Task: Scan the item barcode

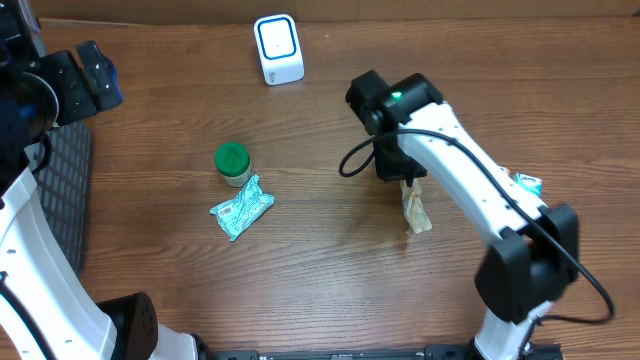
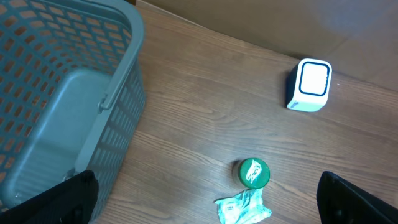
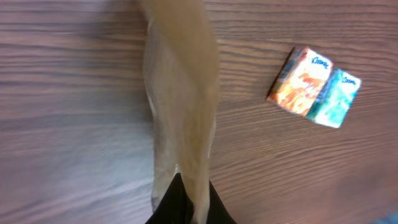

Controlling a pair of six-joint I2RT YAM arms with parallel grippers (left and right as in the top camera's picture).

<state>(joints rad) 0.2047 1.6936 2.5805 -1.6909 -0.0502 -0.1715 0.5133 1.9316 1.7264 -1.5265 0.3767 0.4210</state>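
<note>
Overhead: the right gripper [image 1: 405,182] pinches the top of the tan packet [image 1: 416,212], well apart from the scanner [image 1: 278,48].

Left wrist: the left gripper [image 2: 208,199] stands wide and empty.

Right wrist: no barcode shows. Lay the packet down on the table, then let go.

A grey plastic mesh basket [image 2: 62,93] stands at the left edge of the brown wooden table [image 1: 320,290]. A green-lidded jar [image 1: 232,160] sits just beside a crumpled green-and-white packet [image 1: 241,207].
</note>
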